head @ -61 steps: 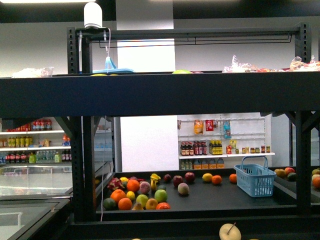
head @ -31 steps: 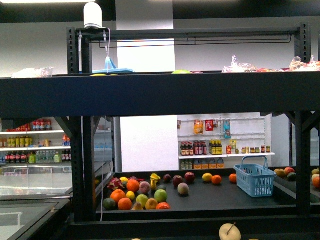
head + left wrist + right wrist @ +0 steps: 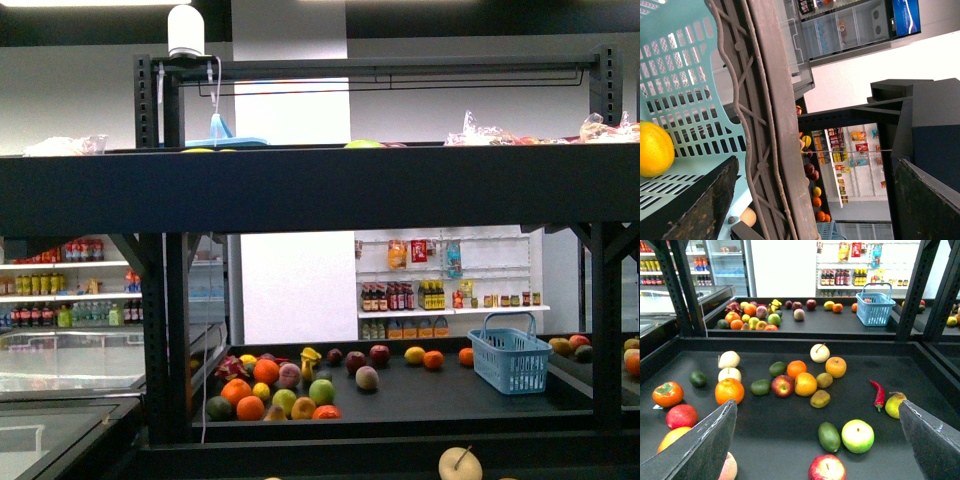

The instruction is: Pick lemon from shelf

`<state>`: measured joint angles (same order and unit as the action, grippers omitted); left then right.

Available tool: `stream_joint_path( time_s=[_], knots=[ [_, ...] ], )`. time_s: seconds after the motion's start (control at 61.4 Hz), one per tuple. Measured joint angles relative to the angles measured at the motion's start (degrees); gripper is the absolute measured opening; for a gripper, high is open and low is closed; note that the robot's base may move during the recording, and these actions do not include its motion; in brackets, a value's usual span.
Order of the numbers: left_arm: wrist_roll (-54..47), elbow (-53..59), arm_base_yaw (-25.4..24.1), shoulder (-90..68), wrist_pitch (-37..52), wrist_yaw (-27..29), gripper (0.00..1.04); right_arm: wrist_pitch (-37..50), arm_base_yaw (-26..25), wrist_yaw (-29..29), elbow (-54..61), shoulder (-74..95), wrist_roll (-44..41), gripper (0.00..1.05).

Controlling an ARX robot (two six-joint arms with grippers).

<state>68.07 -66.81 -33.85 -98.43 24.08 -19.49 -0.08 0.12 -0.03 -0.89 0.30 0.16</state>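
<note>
The shelf (image 3: 320,188) is a black metal rack with dark tray tiers. On its far tier a bright yellow roundish fruit, the lemon as far as I can tell (image 3: 414,354), lies beside an orange; it also shows in the right wrist view (image 3: 828,305) and the left wrist view (image 3: 816,191). My right gripper (image 3: 816,404) is open and empty, above the near tray (image 3: 785,432), far from the lemon. My left gripper (image 3: 816,161) is open and empty, beside a rack upright and a teal basket (image 3: 690,75). Neither arm shows in the front view.
The near tray holds many fruits: a cream fruit with a stem (image 3: 819,353), oranges, apples, avocados, a red chilli (image 3: 878,394). A blue basket (image 3: 510,360) stands on the far tier. An orange-yellow fruit (image 3: 655,149) lies in the teal basket. White shelves of bottles stand behind.
</note>
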Motion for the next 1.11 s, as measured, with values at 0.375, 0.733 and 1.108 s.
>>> stream_joint_path(
  time_s=[0.375,0.733,1.108],
  knots=[
    [-26.7,13.6,-0.8,27.5,-21.8,7.7,0.97,0.0,0.0,0.0,0.0,0.0,0.0,0.97],
    [-60.7,40.6,13.9,78.0,-30.5,3.5,0.71,0.0,0.0,0.0,0.0,0.0,0.0,0.97],
    [-67.4,57.5,33.6,90.9,-26.2,19.3,0.03,0.0,0.0,0.0,0.0,0.0,0.0,0.97]
  ],
)
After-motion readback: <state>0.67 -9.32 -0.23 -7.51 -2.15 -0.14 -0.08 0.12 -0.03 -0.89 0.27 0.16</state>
